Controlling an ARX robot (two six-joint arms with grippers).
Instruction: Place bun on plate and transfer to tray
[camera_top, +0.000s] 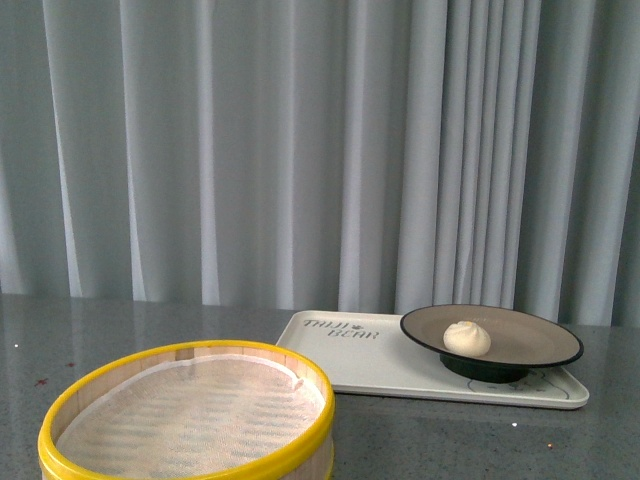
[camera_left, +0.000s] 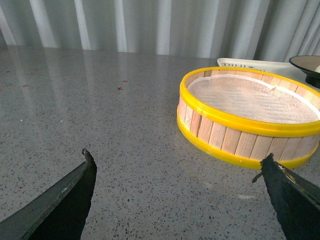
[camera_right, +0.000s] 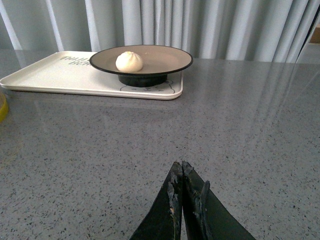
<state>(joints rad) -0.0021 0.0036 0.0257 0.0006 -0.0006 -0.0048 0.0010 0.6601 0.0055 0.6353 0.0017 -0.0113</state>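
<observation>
The cream-white bun lies on the beige plate with the black rim. The plate stands on the right end of the cream-white tray with grey lettering. In the right wrist view the bun, plate and tray lie far ahead of my right gripper, which is shut and empty above bare table. My left gripper is open and empty over the table, to the side of the steamer basket; the plate's edge shows at the frame's border. Neither arm shows in the front view.
A yellow-rimmed wooden steamer basket with a white liner stands at the front left, also in the left wrist view. The table is grey speckled stone. Grey curtains hang behind it.
</observation>
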